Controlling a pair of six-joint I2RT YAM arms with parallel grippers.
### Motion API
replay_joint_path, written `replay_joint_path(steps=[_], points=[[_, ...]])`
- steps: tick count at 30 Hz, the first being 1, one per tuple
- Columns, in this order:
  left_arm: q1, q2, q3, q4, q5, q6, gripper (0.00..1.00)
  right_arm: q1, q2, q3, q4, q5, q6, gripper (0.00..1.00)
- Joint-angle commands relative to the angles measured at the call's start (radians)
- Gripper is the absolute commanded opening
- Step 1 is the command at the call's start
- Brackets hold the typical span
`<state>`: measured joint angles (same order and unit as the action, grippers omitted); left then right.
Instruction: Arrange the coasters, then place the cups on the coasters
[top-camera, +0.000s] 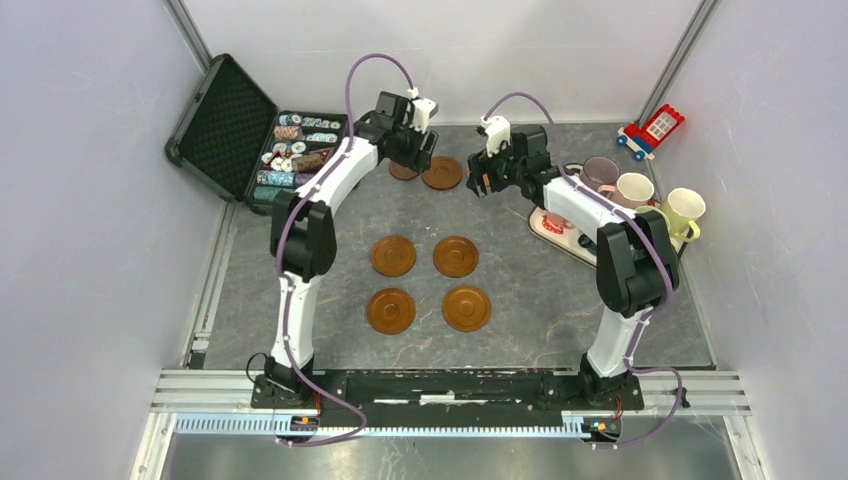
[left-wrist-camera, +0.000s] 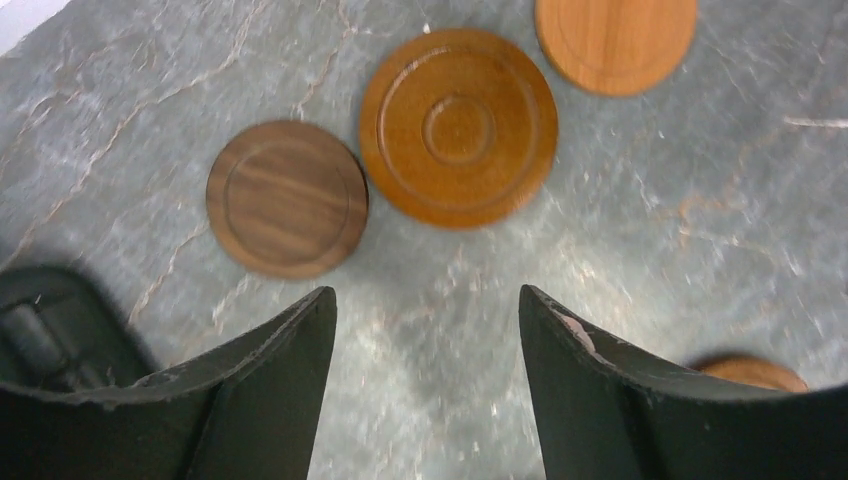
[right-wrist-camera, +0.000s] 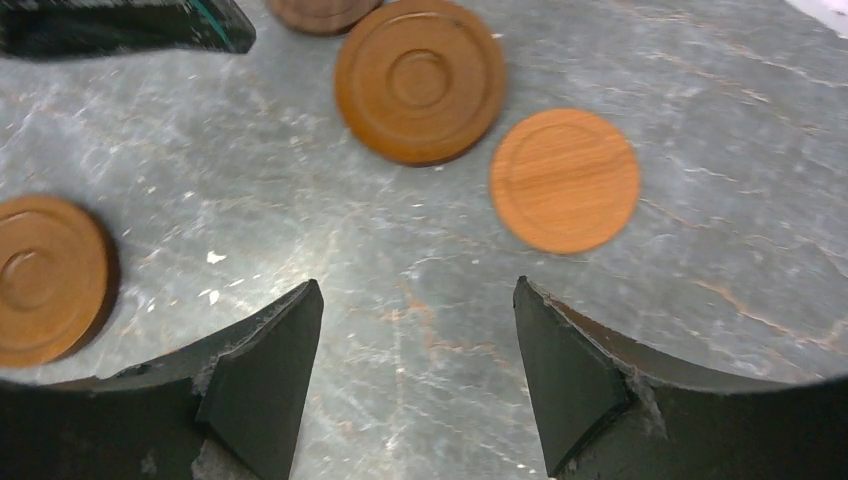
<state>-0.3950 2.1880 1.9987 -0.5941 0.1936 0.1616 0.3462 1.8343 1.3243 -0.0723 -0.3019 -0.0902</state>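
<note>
Nearest you, past the arm bases, four coasters lie flat in a square on the grey table. The front-left coaster and front-right coaster come first, with the back-left coaster and back-right coaster behind them. None of them touch.

Farther on, both arms lean in toward the middle. Your left gripper hangs over bare table, fingers spread and holding nothing. Just past its tips lie the dark coaster and the ringed coaster, edge to edge; you cannot tell if they touch. The orange-brown coaster lies beyond them to the right, apart.

Your right gripper is likewise released and empty. The orange-brown coaster lies just ahead of its right finger and the ringed one ahead to the left.

Off to the right, well apart from both grippers, the mauve-grey cup, pale pink-white cup and yellow-green cup stand by the white tray.

Farthest back are an open black case and a toy.
</note>
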Motion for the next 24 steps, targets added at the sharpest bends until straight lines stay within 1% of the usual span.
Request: replay_joint_path(steps=[1,3,8,9,13,16,19,24], points=[[-0.013,0.151,0.194,-0.029,-0.017,-0.059,0.73,-0.042,0.046,0.068,0.023,0.037,0.033,0.77],[-0.030,0.200,0.249,-0.018,-0.075,-0.045,0.72,-0.054,0.055,0.071,0.023,0.048,0.035,0.77],[-0.076,0.289,0.321,0.033,-0.188,0.005,0.71,-0.082,0.069,0.073,0.018,0.034,0.037,0.77],[-0.083,0.306,0.340,0.038,-0.232,0.010,0.71,-0.085,0.070,0.074,0.016,0.035,0.034,0.77],[-0.106,0.359,0.368,0.070,-0.312,0.048,0.69,-0.096,0.070,0.073,0.011,0.030,0.025,0.77],[-0.121,0.402,0.396,0.066,-0.331,0.102,0.69,-0.102,0.072,0.073,0.008,0.032,0.017,0.77],[-0.140,0.439,0.432,0.026,-0.353,0.160,0.70,-0.107,0.077,0.077,0.007,0.035,0.013,0.77],[-0.142,0.429,0.409,-0.027,-0.342,0.161,0.69,-0.110,0.088,0.098,0.006,0.030,0.007,0.77]])
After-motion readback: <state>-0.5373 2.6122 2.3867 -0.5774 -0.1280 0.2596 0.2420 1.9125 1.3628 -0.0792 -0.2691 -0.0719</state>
